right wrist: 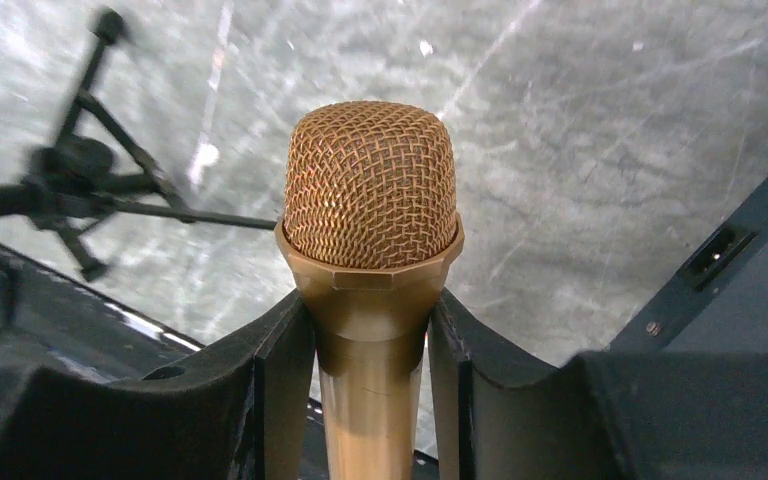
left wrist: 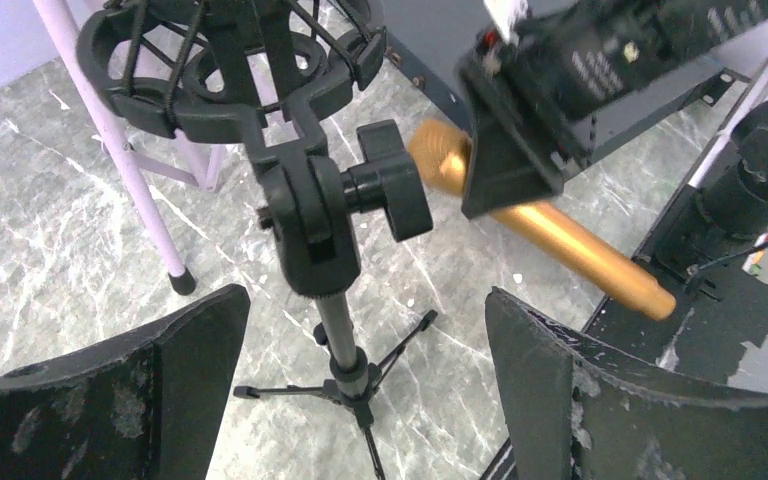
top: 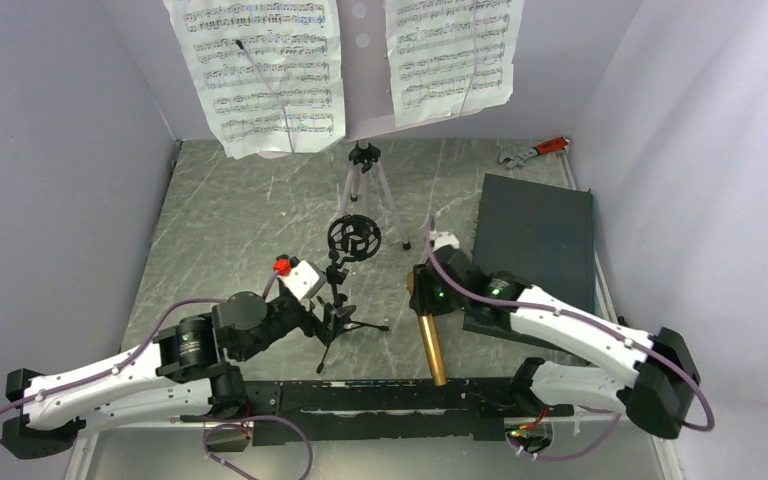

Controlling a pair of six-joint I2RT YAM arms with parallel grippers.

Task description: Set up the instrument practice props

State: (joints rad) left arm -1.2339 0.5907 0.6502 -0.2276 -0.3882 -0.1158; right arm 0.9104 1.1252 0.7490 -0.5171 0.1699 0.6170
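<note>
My right gripper (right wrist: 368, 345) clamps the gold microphone (right wrist: 370, 190) just under its mesh head. The fingers squeeze the collar from both sides, and the tail points back toward the near rail. It looks like a grip chosen so the body can be swung upright and fed into a holder.

My left gripper (left wrist: 365, 340) stands wide open, holding nothing. Its fingers flank the stem of the small black mic stand (left wrist: 312, 225) without touching it, probably placed there to steady it.

The stand rests on its own three feet between my arms, with the ring mount (top: 353, 237) tipped up and empty. Just behind the ring rise the lilac legs of the music stand (top: 365, 185). The two music sheets (top: 260, 70) already hang on its desk, so seating the microphone appears to be the step left.

Room is tight there, with the ring close to those legs and the two wrists crowding each other. The dark slab (top: 535, 235) lies beneath my right arm, and a wrench (top: 535, 150) sits in the far right corner. The tabletop (top: 230, 230) on the left offers the freest swing.
</note>
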